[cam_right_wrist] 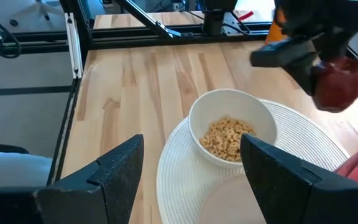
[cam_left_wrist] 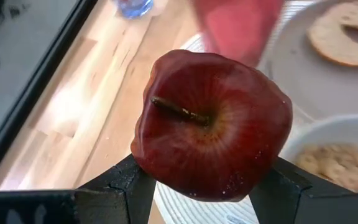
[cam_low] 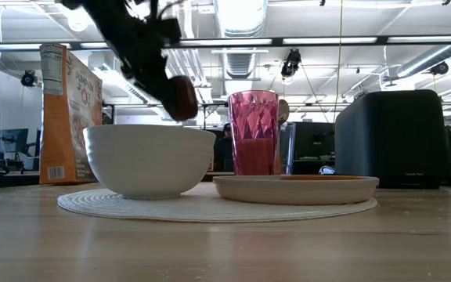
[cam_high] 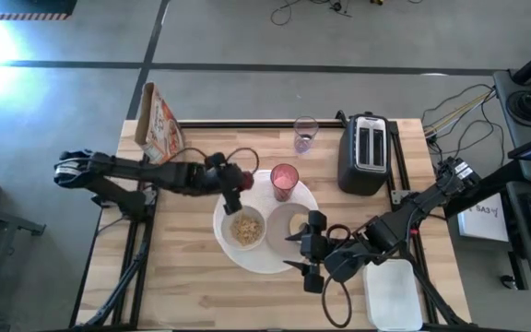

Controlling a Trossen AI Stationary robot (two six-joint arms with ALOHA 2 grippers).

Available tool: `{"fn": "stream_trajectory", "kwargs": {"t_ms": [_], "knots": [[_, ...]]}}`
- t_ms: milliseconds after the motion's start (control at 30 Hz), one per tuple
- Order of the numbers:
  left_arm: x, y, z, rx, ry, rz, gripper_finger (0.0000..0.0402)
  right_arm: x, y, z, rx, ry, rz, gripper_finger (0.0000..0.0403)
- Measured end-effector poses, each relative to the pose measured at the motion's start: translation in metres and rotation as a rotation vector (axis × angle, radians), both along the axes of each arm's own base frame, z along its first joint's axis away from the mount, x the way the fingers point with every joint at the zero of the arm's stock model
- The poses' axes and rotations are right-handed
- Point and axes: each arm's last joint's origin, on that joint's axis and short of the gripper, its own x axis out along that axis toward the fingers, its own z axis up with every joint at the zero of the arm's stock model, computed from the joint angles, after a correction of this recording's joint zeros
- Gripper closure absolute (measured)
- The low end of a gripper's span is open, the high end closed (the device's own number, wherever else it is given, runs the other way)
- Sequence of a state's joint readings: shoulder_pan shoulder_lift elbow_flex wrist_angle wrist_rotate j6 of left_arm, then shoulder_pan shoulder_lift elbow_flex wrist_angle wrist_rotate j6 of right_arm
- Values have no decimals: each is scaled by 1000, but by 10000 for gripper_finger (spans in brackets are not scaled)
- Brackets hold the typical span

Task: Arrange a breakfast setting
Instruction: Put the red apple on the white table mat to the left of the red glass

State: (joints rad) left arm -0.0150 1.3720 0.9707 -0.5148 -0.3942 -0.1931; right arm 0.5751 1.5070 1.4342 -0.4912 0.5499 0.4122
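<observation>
**Apple up, risk of a drop**

My left gripper pinches the apple above the plate's left edge, beside the tumbler. It could slip (thin hold low on the fruit) into the bowl. My right gripper waits spread wide. The left wrist and high views show the bagel; the low view hides it.

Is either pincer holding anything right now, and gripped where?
Left pincer grips the red apple by its sides, stem facing the camera. Right pincer is open, empty.
</observation>
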Motion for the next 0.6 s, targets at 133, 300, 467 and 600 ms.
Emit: {"fn": "stream_trajectory", "kwargs": {"t_ms": [133,300,467,600], "knots": [[0,19,-10,-43,-48,37,210,0,0,0,-2,4,0,150],[-6,27,-27,-106,-28,34,210,0,0,-1,-7,7,1,150],[-9,26,-35,-130,-8,40,209,0,0,-1,-16,9,6,154],[-11,26,-38,-145,-10,63,209,0,0,-2,-18,12,6,154]]}}
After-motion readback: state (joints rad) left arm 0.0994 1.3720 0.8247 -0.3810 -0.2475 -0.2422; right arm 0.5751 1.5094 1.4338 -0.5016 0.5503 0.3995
